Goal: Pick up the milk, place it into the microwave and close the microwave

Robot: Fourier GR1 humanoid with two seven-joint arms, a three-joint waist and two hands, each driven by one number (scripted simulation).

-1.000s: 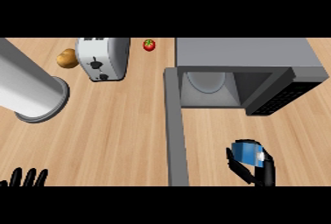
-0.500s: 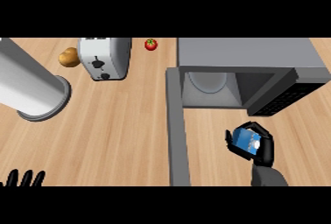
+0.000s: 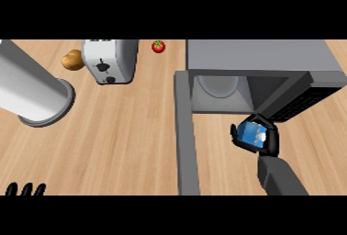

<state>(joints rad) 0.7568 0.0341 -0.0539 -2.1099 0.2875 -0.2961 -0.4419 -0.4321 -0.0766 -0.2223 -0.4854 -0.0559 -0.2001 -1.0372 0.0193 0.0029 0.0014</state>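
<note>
Right hand (image 3: 265, 140) sits right of centre in the frame, fingers and thumb curled round the milk (image 3: 254, 133), a small blue carton with a white patch. Carton is held off the counter (image 3: 122, 137), just in front of the microwave (image 3: 261, 57) opening, near its lower right corner and close to the dark control panel (image 3: 305, 98). Not inside yet. Grey forearm runs from the lower edge up to the hand.

Microwave fills the upper right; its door (image 3: 184, 137) is swung open, seen edge-on as a grey strip running down the middle of the frame to the bottom. Pale round turntable (image 3: 217, 85) visible inside the cavity.

Left hand (image 3: 25, 189) at the lower left corner, only fingertips showing, straight and slightly spread, pointing up, resting.

Upper left: white toaster (image 3: 108, 59), a brown potato (image 3: 72, 60) touching its left side, a small red strawberry (image 3: 158, 46) to its right near the top. Large grey cylinder (image 3: 30, 94) at the left edge, tilted in view.
</note>
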